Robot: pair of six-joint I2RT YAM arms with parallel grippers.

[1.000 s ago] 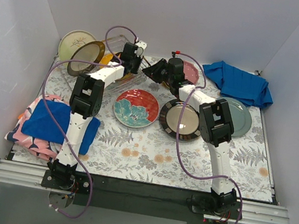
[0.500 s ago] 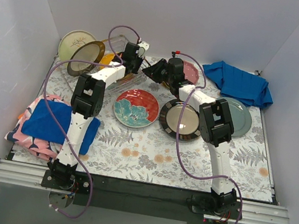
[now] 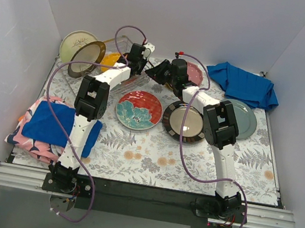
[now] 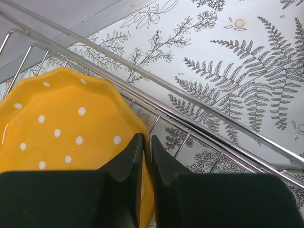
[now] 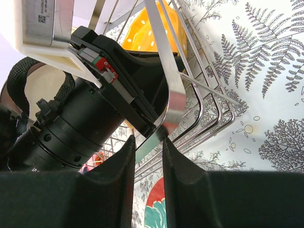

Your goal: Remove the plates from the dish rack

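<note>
Fencing the orange plate [image 4: 61, 128]: dish rack wires [image 5: 167, 71]

I have the silver wire dish rack [image 5: 166, 71] at the table's back, left of centre, with the orange dotted round plate [image 4: 61, 123] standing in it. Further left stands the cream sprig plate [image 3: 76, 41]. In front of the rack lies the teal-red floral plate [image 3: 139, 110]. The dark-rimmed glossy plate [image 3: 183, 121] is right of that, and the grey-teal plate [image 3: 245, 119] is further right. The crumpled blue cloth [image 3: 243, 84] lies behind it.
</note>
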